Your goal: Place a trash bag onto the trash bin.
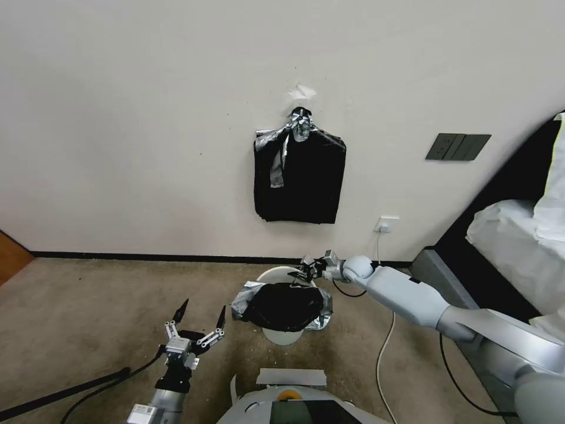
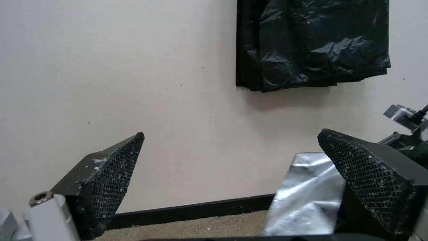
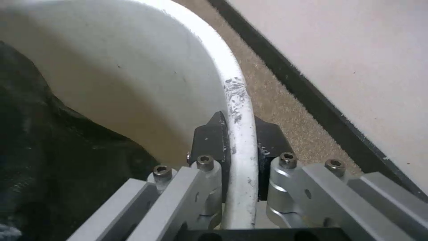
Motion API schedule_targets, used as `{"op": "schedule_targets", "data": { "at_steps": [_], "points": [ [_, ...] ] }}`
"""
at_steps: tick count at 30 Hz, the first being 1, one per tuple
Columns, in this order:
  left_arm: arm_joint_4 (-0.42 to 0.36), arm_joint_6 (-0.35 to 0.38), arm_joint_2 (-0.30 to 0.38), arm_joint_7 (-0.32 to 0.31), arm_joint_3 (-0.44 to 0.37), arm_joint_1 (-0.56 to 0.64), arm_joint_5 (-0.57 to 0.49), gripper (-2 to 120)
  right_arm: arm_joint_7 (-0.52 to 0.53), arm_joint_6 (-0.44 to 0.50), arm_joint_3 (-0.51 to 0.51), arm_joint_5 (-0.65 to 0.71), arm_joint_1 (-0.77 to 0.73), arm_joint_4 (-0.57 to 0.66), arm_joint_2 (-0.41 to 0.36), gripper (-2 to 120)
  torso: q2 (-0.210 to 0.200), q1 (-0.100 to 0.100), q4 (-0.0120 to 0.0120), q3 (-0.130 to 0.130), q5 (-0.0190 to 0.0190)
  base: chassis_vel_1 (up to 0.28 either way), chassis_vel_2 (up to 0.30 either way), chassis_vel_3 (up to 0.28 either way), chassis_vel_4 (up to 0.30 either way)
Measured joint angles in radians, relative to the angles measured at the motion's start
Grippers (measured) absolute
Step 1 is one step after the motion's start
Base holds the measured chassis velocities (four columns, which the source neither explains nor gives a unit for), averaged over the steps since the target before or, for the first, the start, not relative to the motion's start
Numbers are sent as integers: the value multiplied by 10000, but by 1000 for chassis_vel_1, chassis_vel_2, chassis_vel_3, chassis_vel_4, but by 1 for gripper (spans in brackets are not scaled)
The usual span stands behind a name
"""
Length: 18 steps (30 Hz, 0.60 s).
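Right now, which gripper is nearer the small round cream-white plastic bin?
Right. The right gripper is clamped on the trash bin rim at its far side; the left gripper hovers open, apart, off its left.

The glossy black trash bag point(image 1: 284, 306) lies crumpled over the near side of the upright cream-white trash bin point(image 1: 275, 274).

text: none legible | labels: none | brands: none | numbers: none | signs: none
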Motion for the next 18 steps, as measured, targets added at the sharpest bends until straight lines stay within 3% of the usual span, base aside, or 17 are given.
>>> {"op": "schedule_targets", "data": {
  "at_steps": [4, 6, 10, 18],
  "points": [
    [-32, 92, -6, -6, 13, -60, -103, 100, 774, -638, 331, 255, -419, 909, -402, 6, 0, 0, -3, 0, 1, 0, 0, 0, 0],
    [-45, 153, -4, -17, 14, -134, -167, 100, 1701, -1479, 1053, 738, -1057, 1836, -690, 6, 0, 0, -3, 0, 1, 0, 0, 0, 0],
    [-47, 182, 95, -19, 5, -171, -218, 100, 2723, -2162, 2018, 1388, -1797, 2590, -924, 6, 0, 0, -5, 0, -1, 0, 0, 0, 0],
    [-119, 415, 196, -83, -49, -384, -531, 100, 6912, -3248, 4494, 2907, -4178, 4495, -645, 6, 0, 0, -2, -1, 0, 0, 0, 0, 0]
  ]
}}
